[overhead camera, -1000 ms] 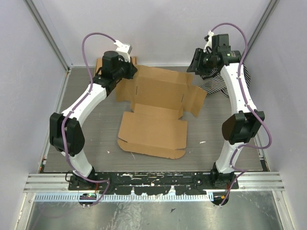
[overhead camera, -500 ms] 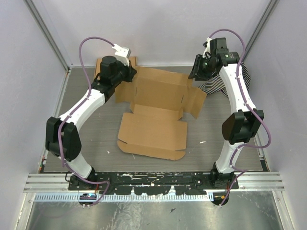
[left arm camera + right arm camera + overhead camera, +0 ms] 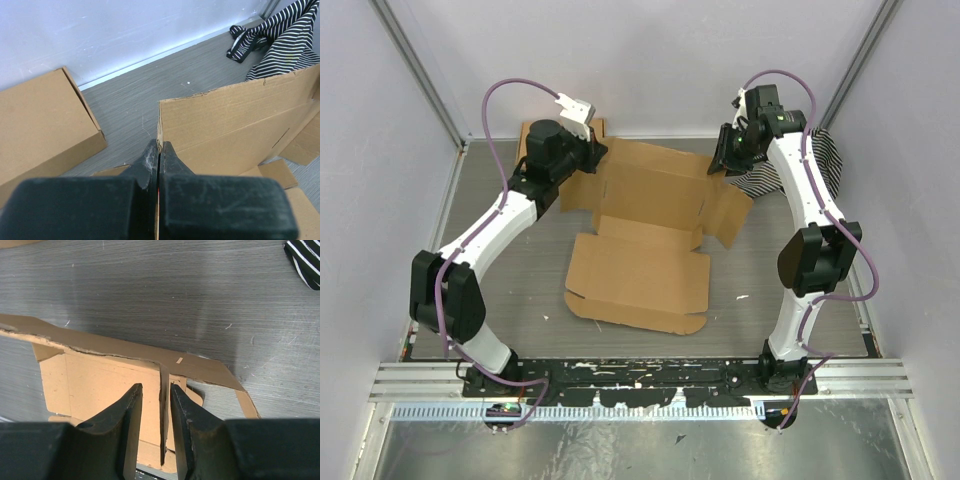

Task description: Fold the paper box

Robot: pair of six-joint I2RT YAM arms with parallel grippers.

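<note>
The left tool [image 3: 159, 148] is pinched tight on a raised rear edge of the paper box [image 3: 638, 272]. The right tool [image 3: 156, 390] straddles an upright flap, jaws narrowly apart.

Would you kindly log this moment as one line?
paper box: partly folded | left end effector: shut on its edge | right end effector: open astride side flap

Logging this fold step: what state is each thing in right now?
paper box: partly folded, rear panel raised, front panel flat.
left gripper: shut on the rear panel's edge.
right gripper: open, astride a side flap.
striped cloth: crumpled.
second cardboard box: closed, by the back wall.
</note>
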